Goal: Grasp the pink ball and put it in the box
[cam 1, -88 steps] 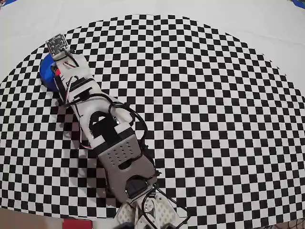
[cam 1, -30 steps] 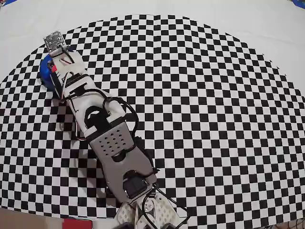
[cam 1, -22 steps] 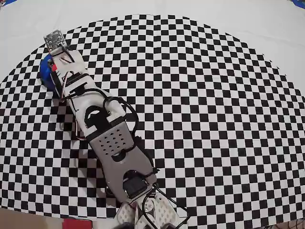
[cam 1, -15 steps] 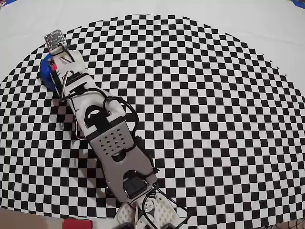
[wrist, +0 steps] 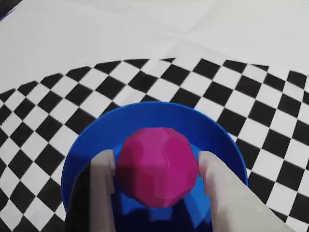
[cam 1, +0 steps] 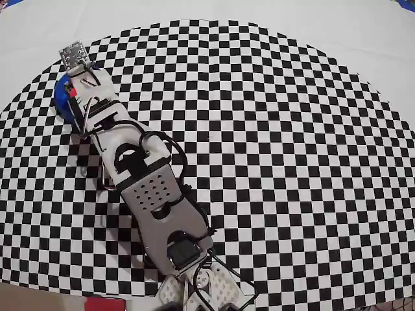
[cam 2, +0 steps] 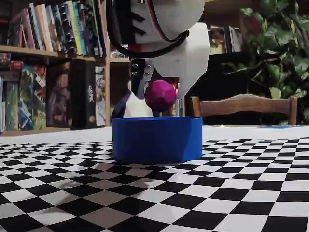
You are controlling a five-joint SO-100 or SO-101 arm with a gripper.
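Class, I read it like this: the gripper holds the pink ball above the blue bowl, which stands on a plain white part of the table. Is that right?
Not quite. The gripper does hold the pink ball above the blue bowl, but the fixed view shows the bowl standing on the black-and-white checkered mat, not on plain white.

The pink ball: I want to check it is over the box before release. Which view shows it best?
The wrist view: the pink ball fills the centre between the jaws, ringed by the box. The fixed view shows the ball from the side, held above the box rim. The overhead view hides it under the arm.
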